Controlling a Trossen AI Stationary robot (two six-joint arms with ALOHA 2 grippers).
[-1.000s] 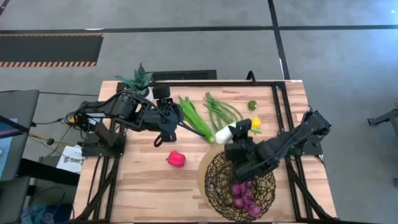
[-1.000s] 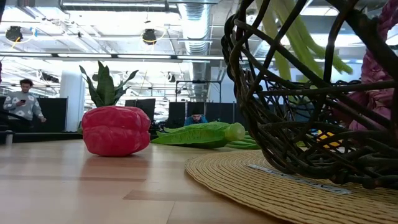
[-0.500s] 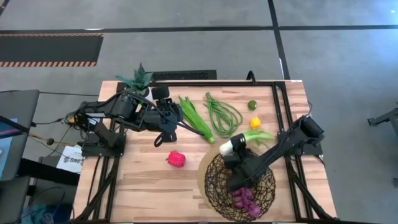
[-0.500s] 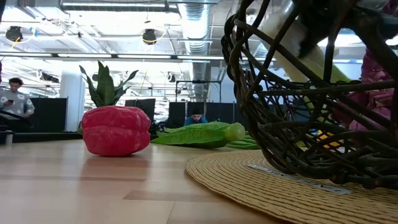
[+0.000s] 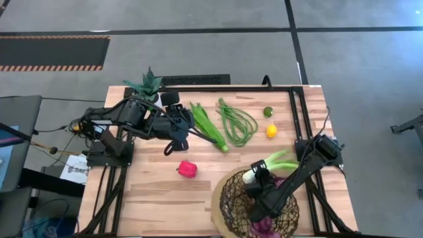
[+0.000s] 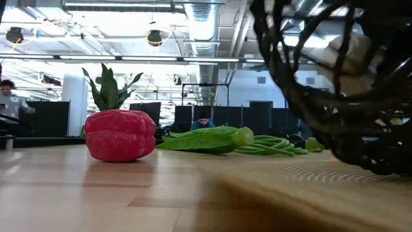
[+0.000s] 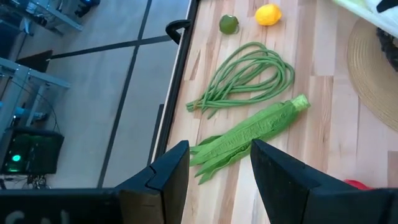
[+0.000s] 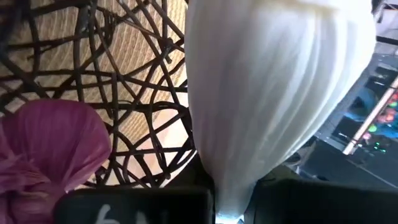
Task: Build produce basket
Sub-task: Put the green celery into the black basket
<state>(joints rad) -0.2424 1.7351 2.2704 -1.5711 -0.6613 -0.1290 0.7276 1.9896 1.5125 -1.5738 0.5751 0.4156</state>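
We see the right hand clamped on the white-green leek, seemingly over the dark woven-wire basket, while the left hand waits with fingers apart.

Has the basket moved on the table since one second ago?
Yes. The basket slid toward the table's near edge, farther from the red pepper, which stayed put.

High view looks straight down on the whole table. Low view sits at tabletop height, close against the basket. Both share the red pepper. Wrist views look past each arm's fingers.
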